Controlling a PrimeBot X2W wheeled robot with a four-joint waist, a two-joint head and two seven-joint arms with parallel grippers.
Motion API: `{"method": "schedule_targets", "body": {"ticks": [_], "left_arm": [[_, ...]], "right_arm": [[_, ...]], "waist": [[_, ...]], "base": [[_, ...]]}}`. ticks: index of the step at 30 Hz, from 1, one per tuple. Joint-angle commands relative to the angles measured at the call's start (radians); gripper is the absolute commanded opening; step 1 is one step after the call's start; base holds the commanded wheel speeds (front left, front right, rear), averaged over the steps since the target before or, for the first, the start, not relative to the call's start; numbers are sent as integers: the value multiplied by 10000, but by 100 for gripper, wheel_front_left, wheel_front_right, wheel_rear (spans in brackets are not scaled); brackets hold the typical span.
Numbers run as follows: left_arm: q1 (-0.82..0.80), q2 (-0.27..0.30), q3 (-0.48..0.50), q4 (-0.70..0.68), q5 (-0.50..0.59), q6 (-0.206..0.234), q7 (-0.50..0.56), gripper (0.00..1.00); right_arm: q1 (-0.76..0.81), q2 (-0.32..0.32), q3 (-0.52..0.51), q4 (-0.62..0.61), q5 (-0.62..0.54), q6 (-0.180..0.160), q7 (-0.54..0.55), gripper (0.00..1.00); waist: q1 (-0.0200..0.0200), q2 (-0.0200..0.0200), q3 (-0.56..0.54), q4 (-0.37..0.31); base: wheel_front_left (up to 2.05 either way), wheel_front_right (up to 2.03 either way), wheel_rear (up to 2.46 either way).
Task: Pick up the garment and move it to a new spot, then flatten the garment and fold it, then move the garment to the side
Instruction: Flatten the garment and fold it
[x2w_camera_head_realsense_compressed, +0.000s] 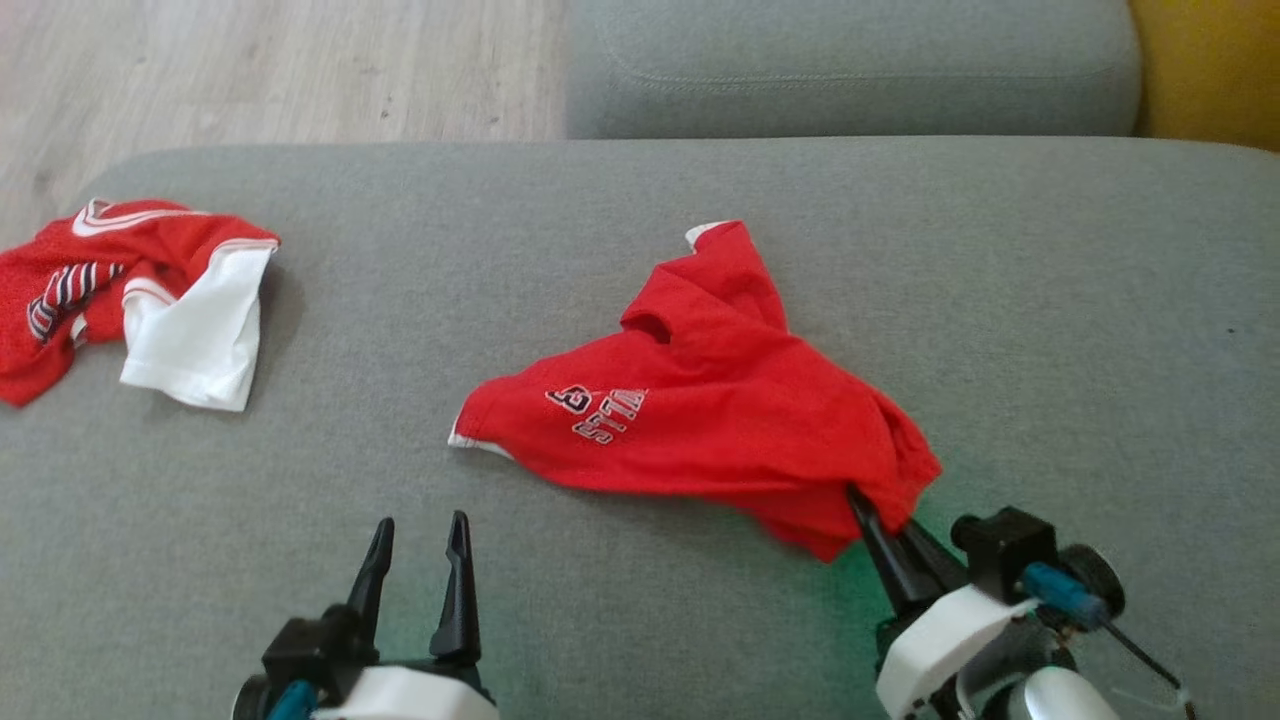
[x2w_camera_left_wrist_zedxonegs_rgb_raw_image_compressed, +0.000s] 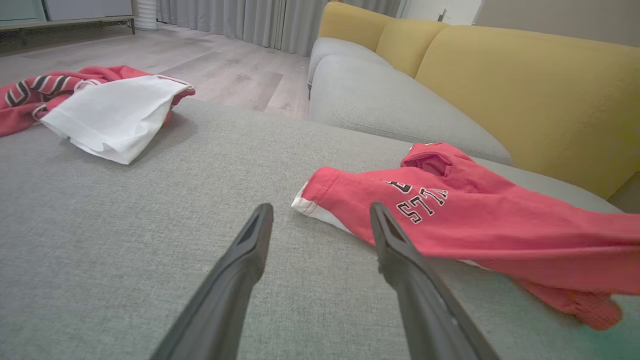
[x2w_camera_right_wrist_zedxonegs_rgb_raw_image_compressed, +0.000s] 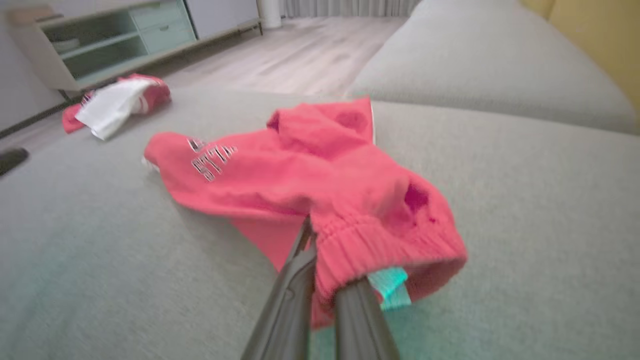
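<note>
The garment (x2w_camera_head_realsense_compressed: 700, 410) is a pair of red shorts with white lettering, lying crumpled in the middle of a grey cushion (x2w_camera_head_realsense_compressed: 640, 250). My right gripper (x2w_camera_head_realsense_compressed: 880, 525) is shut on its elastic waistband (x2w_camera_right_wrist_zedxonegs_rgb_raw_image_compressed: 380, 240) at the near right corner, and a pale label shows under the band. The same red garment (x2w_camera_left_wrist_zedxonegs_rgb_raw_image_compressed: 475, 215) stretches to the right in the left wrist view. My left gripper (x2w_camera_head_realsense_compressed: 415, 560) stands open over bare cushion, near and to the left of the shorts, with nothing between its fingers (x2w_camera_left_wrist_zedxonegs_rgb_raw_image_compressed: 250, 250).
A second red and white garment (x2w_camera_head_realsense_compressed: 130, 300) lies bunched at the cushion's far left edge. Another grey cushion (x2w_camera_head_realsense_compressed: 850, 70) and a yellow sofa back (x2w_camera_left_wrist_zedxonegs_rgb_raw_image_compressed: 525, 90) lie beyond. Wooden floor (x2w_camera_head_realsense_compressed: 280, 70) shows past the far left.
</note>
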Motion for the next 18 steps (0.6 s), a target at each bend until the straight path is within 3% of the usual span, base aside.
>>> {"method": "schedule_targets", "body": {"ticks": [1, 12, 15, 18], "left_arm": [[-125, 103, 407, -334, 15, 61, -44, 100], [90, 142, 398, -599, -14, 124, -67, 100], [83, 139, 361, -679, -6, 132, -58, 100], [39, 125, 301, -717, 9, 120, -39, 100]], "right_arm": [[-35, -83, 300, -521, 76, -7, -68, 0], [894, -694, 629, -5045, 734, -7, 1920, 0], [868, -519, 232, -5426, 772, -7, 2403, 0], [574, -251, -370, -4976, 721, -7, 2687, 0]], "waist": [[0, 0, -68, -78], [0, 0, -452, -163], [0, 0, -452, 23], [0, 0, -375, 254]], "base": [[0, 0, 0], [0, 0, 0], [0, 0, 0], [0, 0, 0]]}}
